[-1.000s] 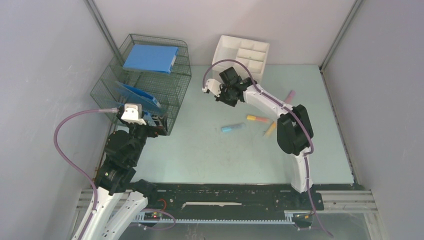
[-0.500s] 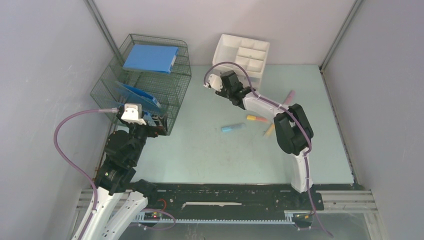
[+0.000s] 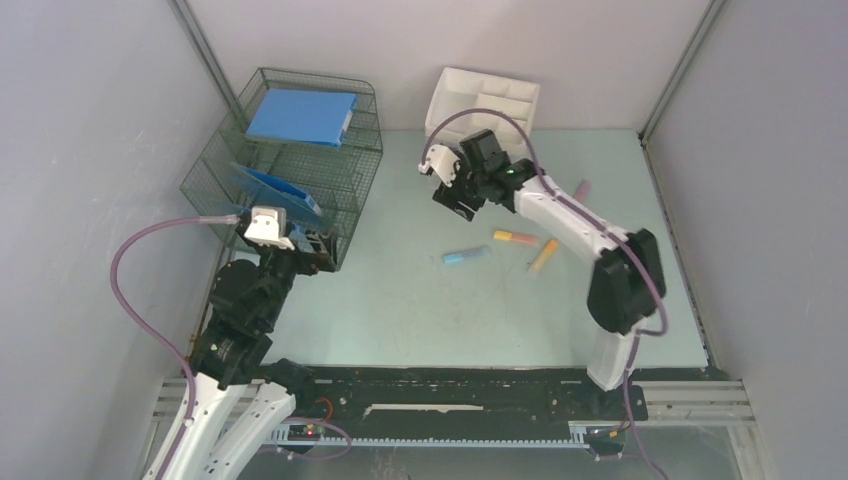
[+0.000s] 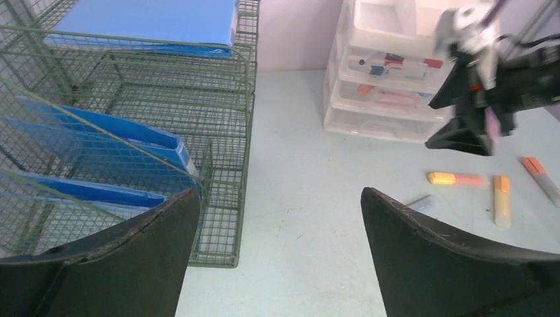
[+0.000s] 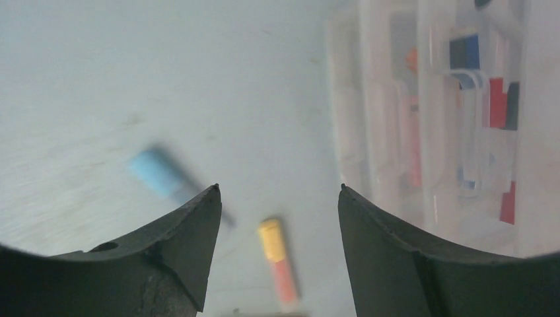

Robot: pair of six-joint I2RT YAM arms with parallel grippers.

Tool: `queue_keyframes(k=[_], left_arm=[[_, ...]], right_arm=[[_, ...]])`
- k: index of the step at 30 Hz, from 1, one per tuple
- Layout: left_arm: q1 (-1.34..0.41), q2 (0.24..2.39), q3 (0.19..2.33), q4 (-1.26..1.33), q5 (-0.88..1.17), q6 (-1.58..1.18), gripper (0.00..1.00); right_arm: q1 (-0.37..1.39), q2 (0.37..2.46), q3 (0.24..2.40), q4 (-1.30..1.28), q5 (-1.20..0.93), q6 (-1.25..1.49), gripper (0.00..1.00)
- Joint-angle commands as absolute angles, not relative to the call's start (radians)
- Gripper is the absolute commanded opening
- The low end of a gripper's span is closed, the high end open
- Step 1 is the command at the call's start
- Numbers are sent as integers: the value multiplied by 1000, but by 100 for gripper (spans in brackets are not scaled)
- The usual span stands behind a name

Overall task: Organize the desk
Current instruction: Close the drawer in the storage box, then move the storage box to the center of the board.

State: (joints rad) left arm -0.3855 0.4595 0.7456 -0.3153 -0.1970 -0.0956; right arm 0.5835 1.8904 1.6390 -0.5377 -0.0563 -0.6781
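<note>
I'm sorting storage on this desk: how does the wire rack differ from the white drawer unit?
The wire rack is dark open mesh; the white drawer unit is pale plastic. The rack holds blue folders; the drawer unit holds small stationery. The rack stands far left, the unit nearer the centre. Both sit on the desk toward its back edge.

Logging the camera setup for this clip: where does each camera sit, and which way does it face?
Top external: above and behind the bases, looking down on the desk; both arms show, left claw at the wire rack, right claw near the white organizer.
Left wrist: high by the rack, facing the organizer; its own open fingers, plus the right arm.
Right wrist: above the desk, looking down; its own spread fingers.
Shared: all three show the yellow-and-pink highlighter.
</note>
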Motion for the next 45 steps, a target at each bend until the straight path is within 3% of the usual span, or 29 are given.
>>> queue_keyframes(k=[1,8,13,17,21,30,40,45], left_arm=[[-377,473,728,-249,-89,-87,100],[-377,561,750,-160,152,-219,100],[-377,701,790,-130,289,-362,100],[-392,767,732,11,358,-544,100],[-487,810,655,190,278,-640,100],[-683,1015,588,526,4,-747,100],[-698,1436,636,930,-82,-939,98],[-693,1682,710,1070,-115,-1037,90]], right_arm=[[582,1645,1597,-749,-428,-613,74],[453,1314,1406,-813,-729,-666,75],[257,1140,1277,-854,-947,-669,75],[78,1016,1117,-775,-1097,-626,78],[-71,892,949,-551,-1219,-483,86],[-121,845,873,-495,-1173,-463,89],[-130,817,873,-492,-1070,-465,89],[-143,818,873,-494,-1057,-472,89]])
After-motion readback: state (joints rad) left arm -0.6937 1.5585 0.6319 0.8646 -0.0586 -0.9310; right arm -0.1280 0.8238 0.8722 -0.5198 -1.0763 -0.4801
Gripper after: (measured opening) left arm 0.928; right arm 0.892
